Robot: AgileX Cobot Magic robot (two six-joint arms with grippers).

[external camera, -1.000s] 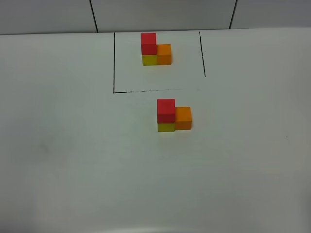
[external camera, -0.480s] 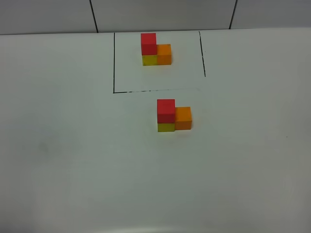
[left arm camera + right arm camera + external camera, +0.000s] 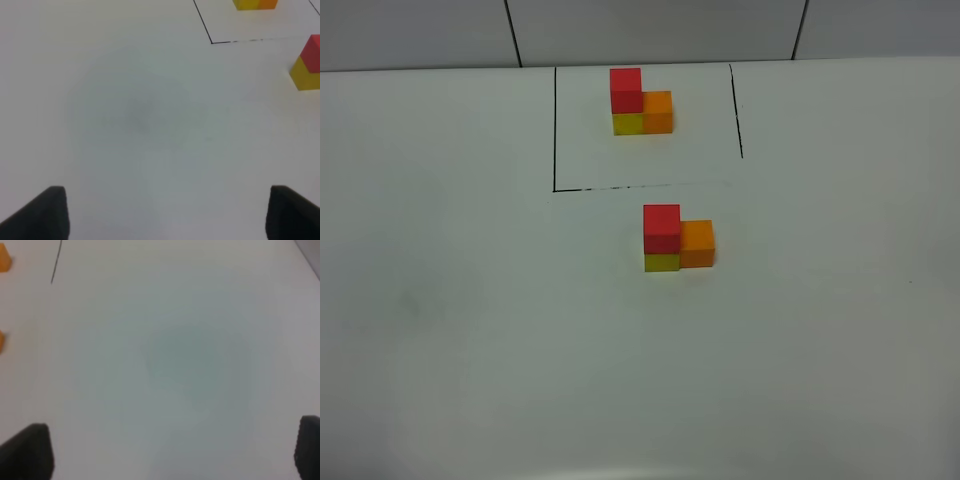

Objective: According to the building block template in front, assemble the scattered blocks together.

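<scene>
Nothing has shifted over the last second; the three loose cubes sit exactly where they did, the red cube (image 3: pixel 661 227) on top of the yellow cube (image 3: pixel 661 262), the orange cube (image 3: pixel 697 243) pressed against their side, just outside the drawn frame (image 3: pixel 555 130) on the white table (image 3: pixel 470 330); that L matches the building block template (image 3: pixel 640 102) inside the frame, so I judge the assembly finished. Neither arm shows from above; both seem pulled back off the work. The left gripper (image 3: pixel 165 212) is spread wide, holding nothing, only its two dark fingertips (image 3: pixel 42 212) showing; the right gripper (image 3: pixel 170 452) likewise gapes wide with nothing in it. The left wrist view cuts the stack at its edge; the right wrist view is blurred, catching only slivers of orange.
</scene>
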